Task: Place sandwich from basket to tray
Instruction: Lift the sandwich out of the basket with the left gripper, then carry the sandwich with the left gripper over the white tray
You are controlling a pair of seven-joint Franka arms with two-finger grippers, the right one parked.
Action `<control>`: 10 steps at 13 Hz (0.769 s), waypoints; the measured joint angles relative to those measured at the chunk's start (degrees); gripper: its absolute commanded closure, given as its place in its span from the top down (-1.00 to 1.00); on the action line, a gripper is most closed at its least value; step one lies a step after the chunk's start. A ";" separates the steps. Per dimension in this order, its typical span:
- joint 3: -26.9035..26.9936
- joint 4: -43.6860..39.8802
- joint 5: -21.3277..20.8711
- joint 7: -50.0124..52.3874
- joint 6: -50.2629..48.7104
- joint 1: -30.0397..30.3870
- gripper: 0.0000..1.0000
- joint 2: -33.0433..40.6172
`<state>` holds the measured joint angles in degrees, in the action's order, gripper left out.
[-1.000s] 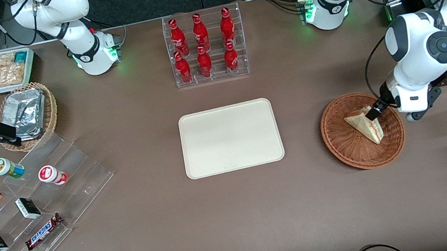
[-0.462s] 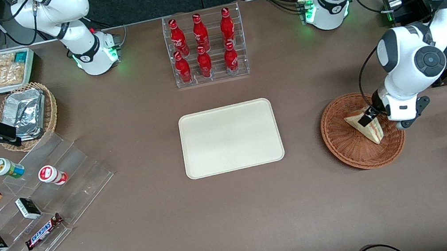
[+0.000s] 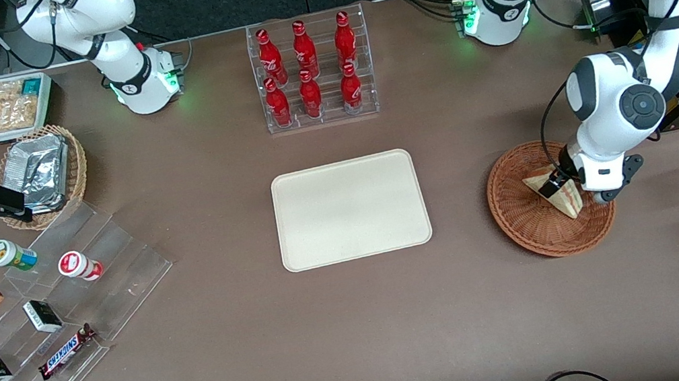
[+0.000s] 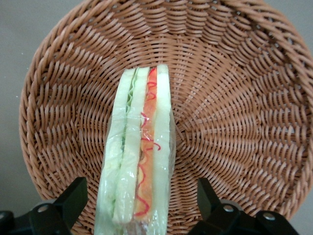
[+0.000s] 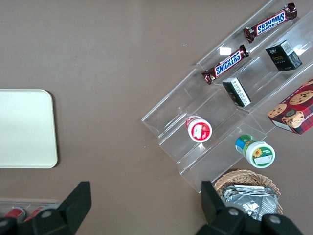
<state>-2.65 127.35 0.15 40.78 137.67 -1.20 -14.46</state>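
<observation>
Your gripper (image 4: 139, 205) hangs over the round reddish-brown wicker basket (image 4: 234, 112); the wrapped triangular white-bread sandwich (image 4: 139, 166) lies between its wide-spread black fingers (image 4: 73, 198), touching neither.

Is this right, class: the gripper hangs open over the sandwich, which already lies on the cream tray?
Not quite. The gripper does hang open over the sandwich, but the sandwich lies in the wicker basket, as the left wrist view shows. The cream tray holds nothing in the front view.
</observation>
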 measured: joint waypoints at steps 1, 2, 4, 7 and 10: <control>-0.01 0.00 0.00 0.00 -0.18 0.00 -0.61 -0.27; -0.02 0.01 0.00 0.00 -0.68 0.00 -1.00 -0.36; -0.08 -0.05 0.00 0.00 -2.24 0.00 -1.00 -0.32; -0.22 -1.20 0.00 -0.05 -6.32 0.00 -1.00 0.09; -0.41 -7.02 0.00 -0.12 -15.31 -0.37 -1.00 0.39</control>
<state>-3.06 120.34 0.15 40.66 122.36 -1.57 -14.06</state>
